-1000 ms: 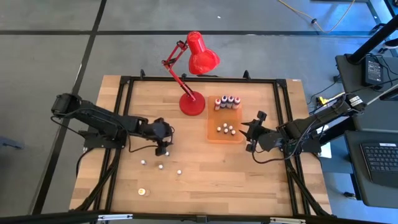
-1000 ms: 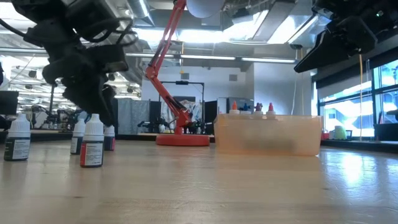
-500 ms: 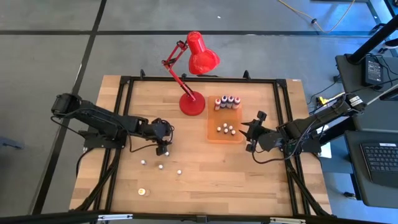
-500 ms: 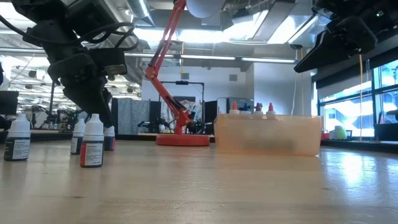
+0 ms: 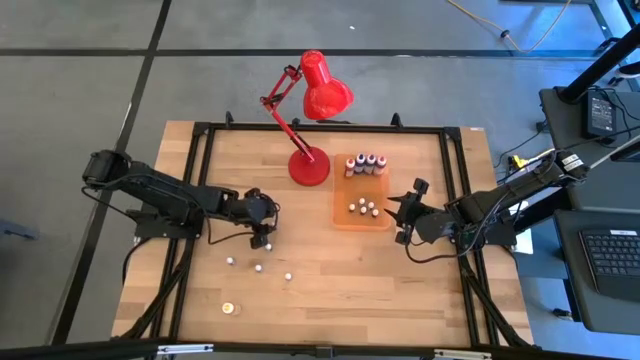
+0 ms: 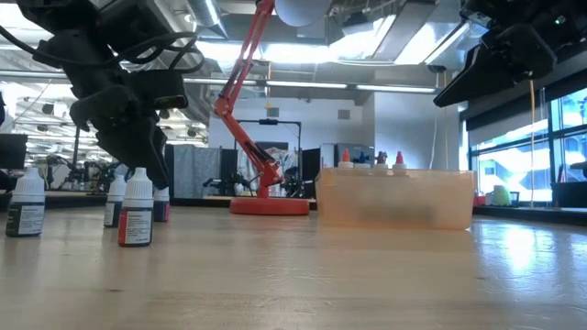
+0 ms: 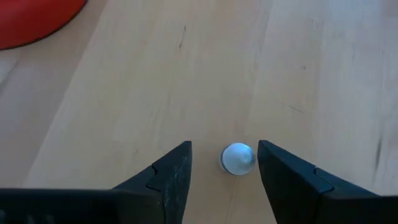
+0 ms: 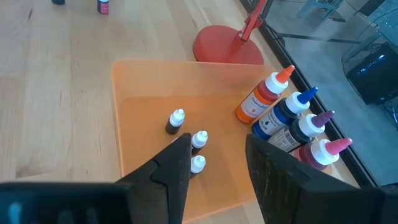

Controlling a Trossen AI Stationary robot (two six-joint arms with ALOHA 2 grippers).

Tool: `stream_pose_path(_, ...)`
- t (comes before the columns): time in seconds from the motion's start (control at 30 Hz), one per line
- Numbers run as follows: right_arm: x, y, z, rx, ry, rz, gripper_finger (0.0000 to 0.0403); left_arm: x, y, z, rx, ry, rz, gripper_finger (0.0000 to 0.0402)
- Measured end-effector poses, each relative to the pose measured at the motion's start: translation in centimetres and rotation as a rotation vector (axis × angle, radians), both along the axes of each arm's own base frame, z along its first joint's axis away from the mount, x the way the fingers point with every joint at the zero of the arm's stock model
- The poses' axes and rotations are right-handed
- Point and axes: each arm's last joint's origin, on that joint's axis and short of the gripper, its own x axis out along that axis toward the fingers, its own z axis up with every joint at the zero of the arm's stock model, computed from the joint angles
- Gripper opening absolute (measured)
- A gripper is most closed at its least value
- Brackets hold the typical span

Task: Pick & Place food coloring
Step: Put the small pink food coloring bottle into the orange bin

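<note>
1. The left gripper (image 7: 222, 177) hovers with fingers spread wide around a tiny white-capped food coloring bottle (image 7: 237, 158), not gripping it.
2. That bottle stands on the light wooden table (image 5: 400, 270), at seven o'clock from the red desk lamp (image 5: 310, 165).
3. The right gripper (image 8: 214, 165), fingers parted and empty, waits at three o'clock of the flat orange translucent tray (image 5: 345, 219).

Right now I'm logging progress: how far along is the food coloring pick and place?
Done: five tiny white-capped bottles stand in the flat orange translucent tray. In hand: the left gripper is open, its fingers either side of one white-capped bottle, not gripped yet. Left: that one plus four loose bottles on the wooden table. The right gripper waits beside the tray.
</note>
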Motion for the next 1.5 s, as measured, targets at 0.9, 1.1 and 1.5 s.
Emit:
stream_pose_path(0.9, 0.0, 0.0, 0.0, -0.011, 0.008, 0.006, 0.0155, 1.4, -0.1, -1.6, 0.049, -0.004, -0.047, 0.0099)
stream_pose_path(1.1, 0.0, 0.0, 0.0, -0.012, 0.008, 0.007, 0.0155, 1.4, -0.1, -1.6, 0.048, 0.0, -0.047, 0.0084)
stream_pose_path(1.5, 0.0, 0.0, 0.0, -0.015, 0.01, 0.009, 0.0155, 1.4, -0.1, -1.5, 0.051, -0.008, -0.039, 0.0071)
